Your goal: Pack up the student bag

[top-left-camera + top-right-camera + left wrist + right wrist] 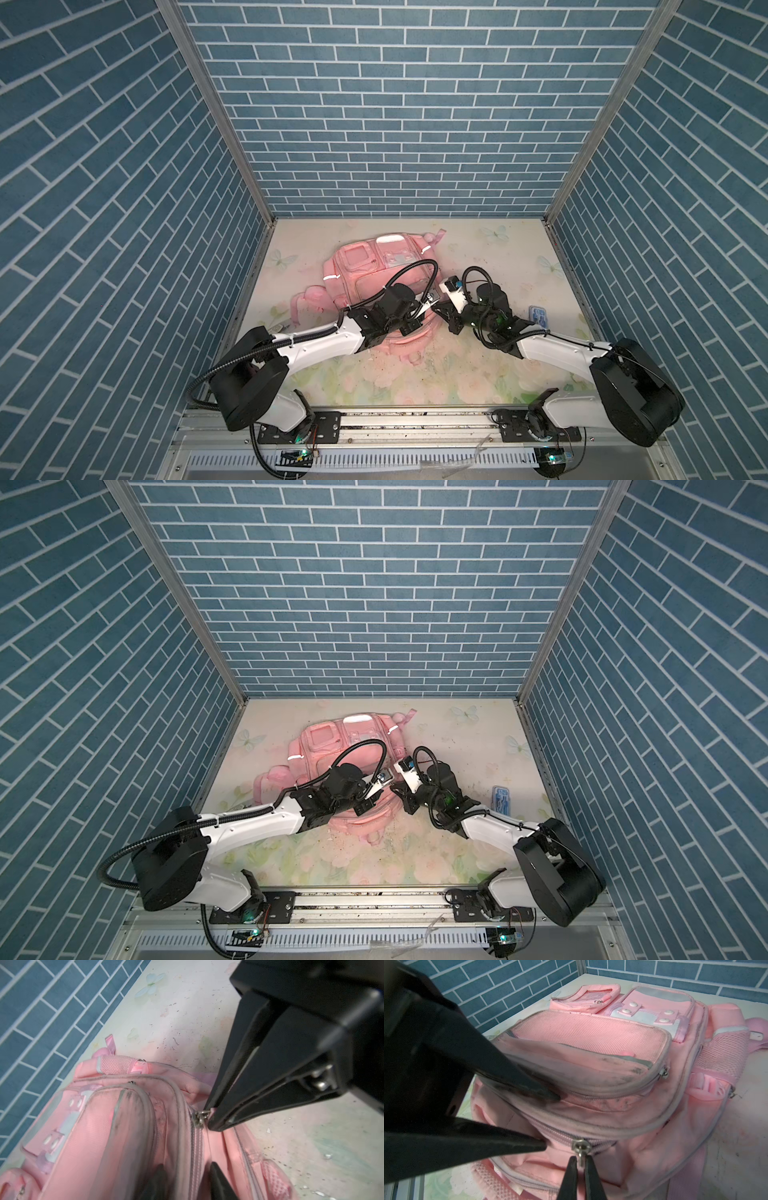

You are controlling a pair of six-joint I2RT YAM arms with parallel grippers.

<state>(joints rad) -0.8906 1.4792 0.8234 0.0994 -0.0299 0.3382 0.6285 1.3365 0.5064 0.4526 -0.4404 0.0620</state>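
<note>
Blue walls (395, 104), floral mat (415, 374); left end effector (552, 1121) closes on student bag (591, 1032), right end effector (580, 1161) pinches zip pull (580, 1147).

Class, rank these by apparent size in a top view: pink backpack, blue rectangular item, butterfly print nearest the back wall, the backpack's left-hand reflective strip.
1. Pink backpack
2. Blue rectangular item and butterfly print: look alike, so unranked
3. Reflective strip
</note>
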